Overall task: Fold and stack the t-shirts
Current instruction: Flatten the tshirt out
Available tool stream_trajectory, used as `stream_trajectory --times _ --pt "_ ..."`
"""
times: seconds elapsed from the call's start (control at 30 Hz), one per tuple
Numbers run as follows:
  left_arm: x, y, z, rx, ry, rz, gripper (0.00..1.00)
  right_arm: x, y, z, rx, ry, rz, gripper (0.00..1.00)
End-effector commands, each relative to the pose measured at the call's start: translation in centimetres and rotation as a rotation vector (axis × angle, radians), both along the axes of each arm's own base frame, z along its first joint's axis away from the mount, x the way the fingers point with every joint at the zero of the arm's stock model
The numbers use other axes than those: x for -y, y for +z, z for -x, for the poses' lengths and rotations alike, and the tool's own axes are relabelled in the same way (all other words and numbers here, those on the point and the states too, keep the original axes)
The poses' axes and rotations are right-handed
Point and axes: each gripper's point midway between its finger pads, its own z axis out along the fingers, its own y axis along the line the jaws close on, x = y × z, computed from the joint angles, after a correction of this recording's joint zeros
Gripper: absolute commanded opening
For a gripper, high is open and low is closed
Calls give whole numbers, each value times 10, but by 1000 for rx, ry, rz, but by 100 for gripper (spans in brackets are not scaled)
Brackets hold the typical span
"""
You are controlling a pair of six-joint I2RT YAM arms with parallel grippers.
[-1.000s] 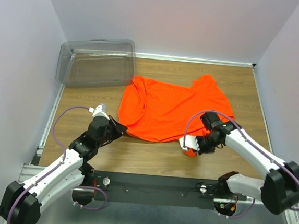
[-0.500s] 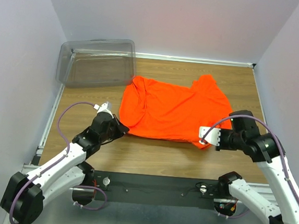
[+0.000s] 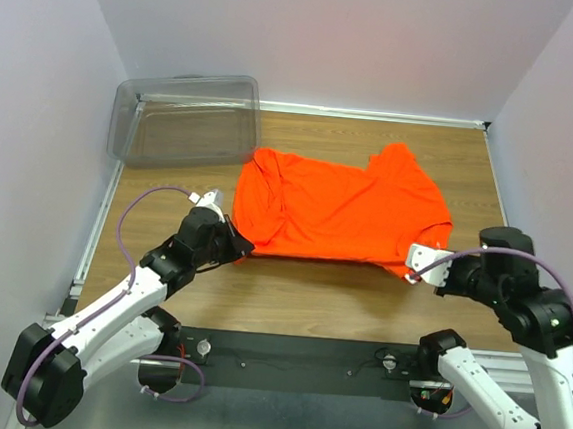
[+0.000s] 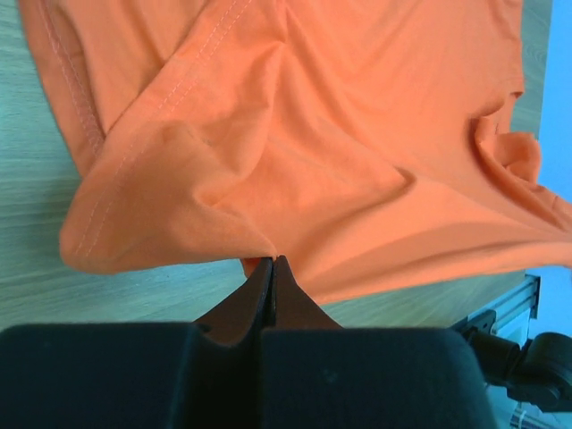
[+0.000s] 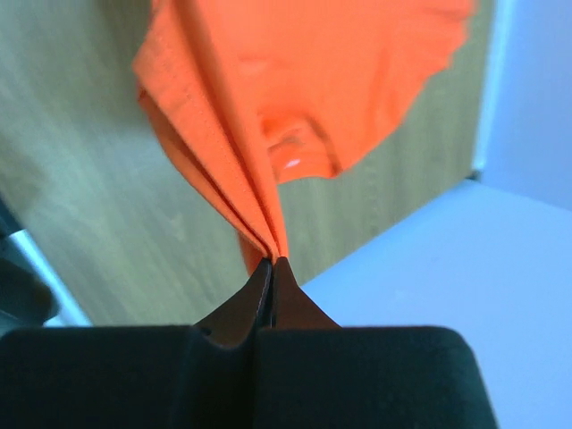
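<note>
Orange t-shirt (image 3: 342, 209) on wooden table (image 3: 309, 302), left gripper (image 3: 246, 248) and right gripper (image 3: 409, 272) at its near corners

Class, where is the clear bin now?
Top view: the clear bin sits in the far-left corner of the table, beside the orange t-shirt.

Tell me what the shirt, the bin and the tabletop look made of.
The t-shirt: soft matte knit fabric, probably cotton; it wrinkles and shows stitched hems. The bin: clear glossy plastic, see-through. The tabletop: wood-grain surface, possibly laminate.
</note>
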Motion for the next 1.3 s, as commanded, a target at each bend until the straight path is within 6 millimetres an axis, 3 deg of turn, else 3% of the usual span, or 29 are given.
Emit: stream_trajectory --times 0.0,0.2,0.33,0.37,0.43,0.47,0.57,0.63,0.67,0.87,1.0,1.07,1.1,1.13,1.17,1.2,1.27 --pt "6 6 11 -16 -67 -11 0 8 40 10 113 18 9 1" --pt "9 -1 24 -65 -118 -23 4 9 38 14 134 52 29 1" --pt "17 -3 36 -84 -173 -14 25 9 4 19 65 80 51 3" --pt "18 -1 39 -90 -189 -9 29 10 -11 20 30 88 74 12" --pt "19 4 41 -87 -205 -12 44 8 -17 22 17 96 69 30" --pt "16 3 44 -107 -202 -29 49 6 -17 22 13 94 53 47" --pt "7 19 37 -72 -162 -71 62 -6 -10 18 -20 89 -10 60" --pt "-5 21 33 -66 -116 -126 66 -11 -8 12 -52 62 -40 80" --pt "-8 24 30 -55 -102 -136 68 -16 -8 5 -59 30 -79 89" --pt "-9 8 18 -76 -43 -151 71 -33 -45 -55 -87 -259 -246 91" --pt "-32 -27 7 -191 157 -241 71 -37 -58 -103 -50 -464 -411 93" --pt "-35 -41 9 -257 211 -247 71 -23 -70 -127 -116 -560 -515 90" --pt "-41 -55 17 -322 227 -293 71 9 -62 -141 -100 -660 -574 89" --pt "-42 -60 20 -350 231 -306 71 20 -64 -148 -130 -695 -626 89" --pt "-46 -66 26 -391 252 -317 71 20 -78 -157 -239 -694 -714 87" --pt "-47 -72 28 -410 253 -327 71 46 -73 -165 -225 -754 -760 86" --pt "-46 -80 34 -435 249 -316 71 56 -89 -173 -295 -762 -802 84"
